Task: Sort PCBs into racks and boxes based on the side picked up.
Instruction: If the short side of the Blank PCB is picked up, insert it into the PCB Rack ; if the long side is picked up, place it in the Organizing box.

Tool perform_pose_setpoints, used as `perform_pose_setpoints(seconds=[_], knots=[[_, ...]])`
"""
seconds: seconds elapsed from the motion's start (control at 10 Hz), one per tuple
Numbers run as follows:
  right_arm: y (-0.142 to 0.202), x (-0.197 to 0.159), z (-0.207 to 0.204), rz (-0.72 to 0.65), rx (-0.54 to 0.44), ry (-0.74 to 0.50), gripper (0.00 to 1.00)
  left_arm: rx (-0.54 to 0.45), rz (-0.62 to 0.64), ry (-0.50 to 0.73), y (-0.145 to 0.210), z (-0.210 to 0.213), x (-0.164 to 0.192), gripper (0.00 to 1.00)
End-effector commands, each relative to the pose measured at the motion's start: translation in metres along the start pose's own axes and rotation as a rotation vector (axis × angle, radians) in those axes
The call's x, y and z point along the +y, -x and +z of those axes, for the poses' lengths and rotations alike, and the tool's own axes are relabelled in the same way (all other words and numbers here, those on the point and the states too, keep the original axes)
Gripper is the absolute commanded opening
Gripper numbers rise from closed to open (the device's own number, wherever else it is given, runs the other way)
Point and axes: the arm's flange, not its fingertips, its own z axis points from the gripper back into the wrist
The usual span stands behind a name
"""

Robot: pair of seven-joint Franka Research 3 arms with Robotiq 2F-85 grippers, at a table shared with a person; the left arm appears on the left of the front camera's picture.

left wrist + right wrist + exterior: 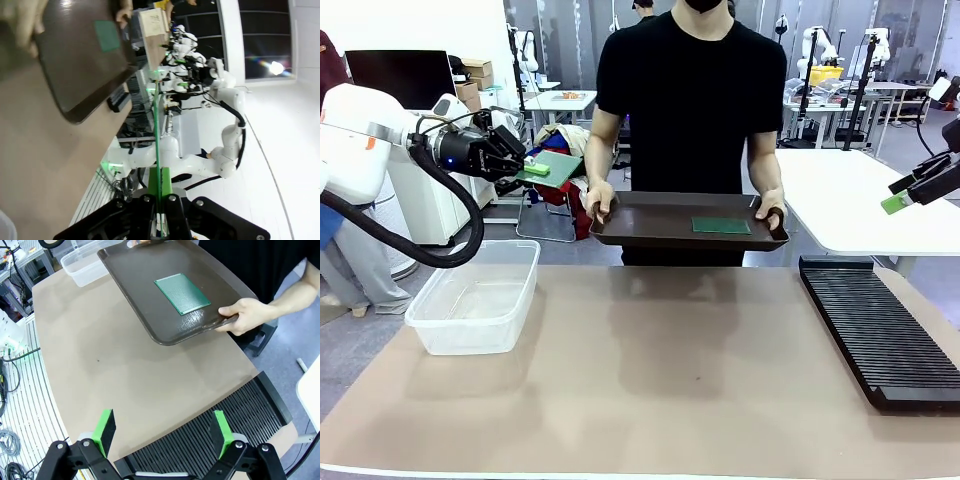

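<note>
Left gripper: my left gripper (533,169) is pressed together on one end of the held board (554,164), high at the left side.
Held board: its face shows in the front view, the free end pointing toward the person. In the left wrist view it is a thin green line (159,145), seen edge-on, rising from between my fingers (169,220).
Tub: the tub (470,335) stands below my left gripper near the table's left edge, with its open top up. I cannot tell whether the board hangs over its rim or beyond it.
Right gripper: my right gripper (901,199) is spread wide with nothing between the pads (105,426), high at the right side.
Rack: the rack (880,330) lies along the table's right edge. In the right wrist view its slots (215,440) run beneath my spread fingers.
Second board: the second board (721,226) lies flat on the tray (640,215), right of the tray's middle and apart from its rim.
Tray: the person's hands (600,200) grip its two short ends and hold it in the air over the table's far edge.
Table: a wide bare stretch of the table (670,370) lies between tub and rack, reaching to the near edge.
Air room: both my arms are well apart from the tray's ends.
</note>
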Motion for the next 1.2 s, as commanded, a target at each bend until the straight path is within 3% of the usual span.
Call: perform_pose_setpoints(seconds=[0.0,0.2,0.8,1.1], knots=[[0.000,0.000,-0.001,0.000,-0.014,-0.015,1.00,-0.049,0.007,-0.181,0.011,0.012,0.005,0.03],[0.000,0.000,-0.001,0.000,-0.014,-0.015,1.00,-0.149,0.039,-0.348,0.028,0.031,0.014,0.03],[0.000,0.000,-0.001,0.000,-0.014,-0.015,1.00,-0.264,0.188,-0.720,0.069,0.058,0.080,0.03],[0.000,0.000,-0.001,0.000,-0.014,-0.015,1.00,-0.231,0.250,-0.815,0.071,0.065,0.110,0.03]])
